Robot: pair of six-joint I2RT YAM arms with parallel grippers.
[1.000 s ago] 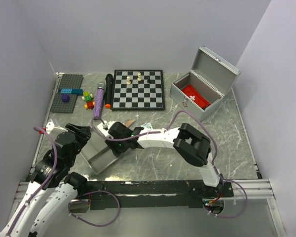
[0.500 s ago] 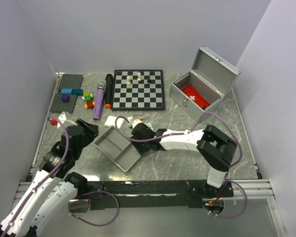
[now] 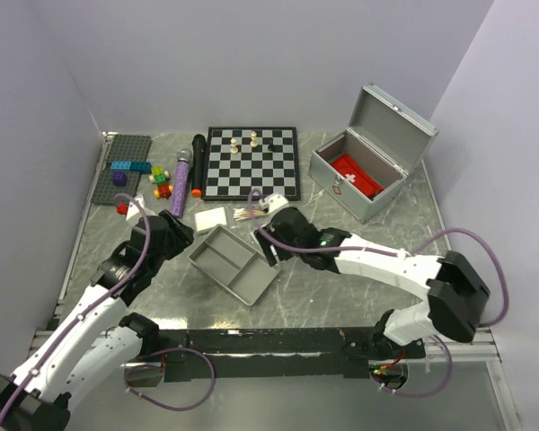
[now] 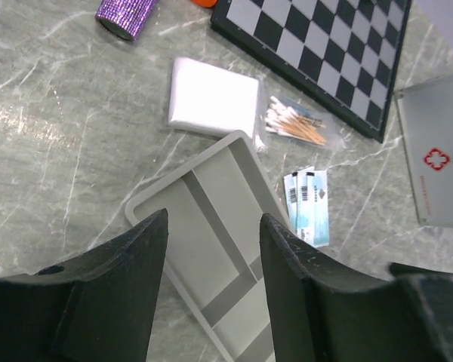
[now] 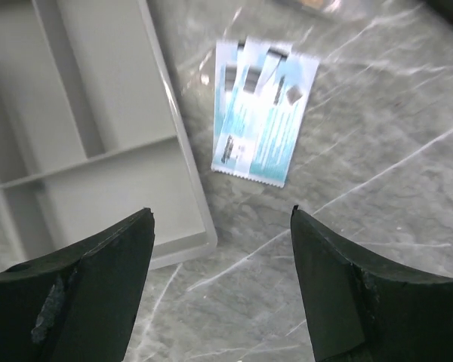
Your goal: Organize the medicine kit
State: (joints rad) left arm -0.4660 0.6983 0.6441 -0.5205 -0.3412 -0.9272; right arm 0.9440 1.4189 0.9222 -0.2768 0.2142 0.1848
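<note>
Gathering loose supplies for the boxy silver-grey metal medicine kit [image 3: 341,190], which is standing lid-open far beyond the right gripper [image 5: 220,226].
The left gripper [image 4: 213,226] and the right one are both hovering unclenched and empty, the left over the shallow grey divided tray [image 3: 234,263] and the right just beside it; the flat blue-and-white paper sachets [image 5: 264,113] just ahead of the right gripper are probably calling for a low pinch.

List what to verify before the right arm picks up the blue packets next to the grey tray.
1. Right gripper open, nothing between its fingers: ok.
2. Blue packets flat on the table, beside the grey tray, clear of its rim: ok.
3. Left gripper open and empty, above the tray, away from the packets: ok.
4. Tray compartments empty: ok.
5. Medicine kit lid open: ok.
6. Free room in the kit beside the red pouch: cannot tell.
</note>
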